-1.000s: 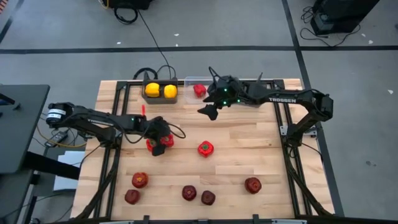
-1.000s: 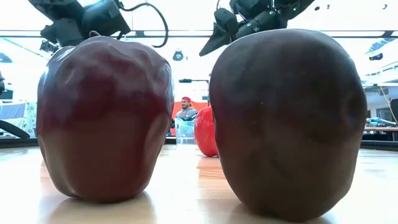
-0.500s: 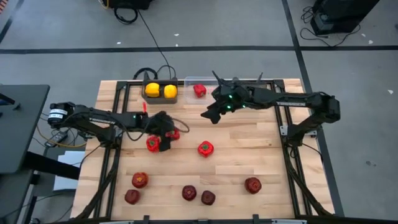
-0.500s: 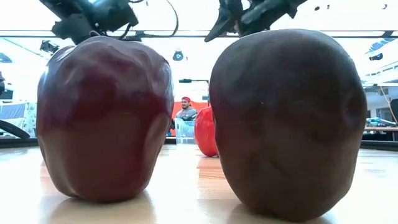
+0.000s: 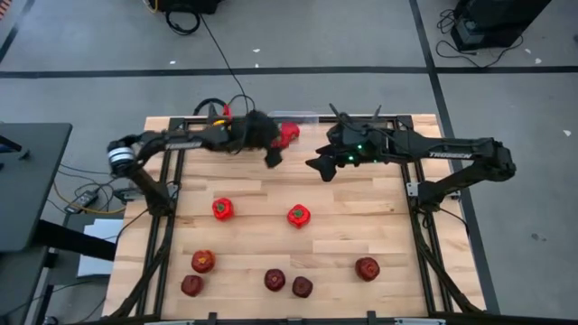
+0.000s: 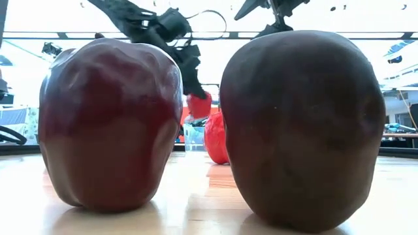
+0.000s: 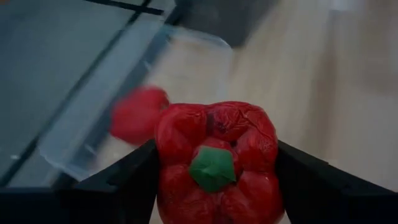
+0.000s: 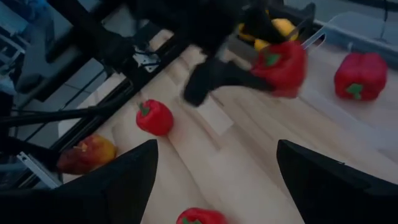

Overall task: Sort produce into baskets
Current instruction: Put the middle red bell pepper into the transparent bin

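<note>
hidden: dark grey opaque bin (image 5: 233,126) at the tabletop's far edge, mostly under the left arm | cut off: bright red green-stemmed pepper (image 7: 216,163) by left wrist picture's lower edge | blurred: clear see-through plastic bin (image 7: 134,106), second red pepper (image 7: 137,115) inside it | low view: two dark red apple-like fruits (image 6: 110,124) block most of the table

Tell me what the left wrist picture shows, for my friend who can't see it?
The left gripper holds a bright red pepper with a green stem between its two dark fingers, above the pale wooden table. Just past it sits a clear plastic bin with another red pepper inside.
</note>
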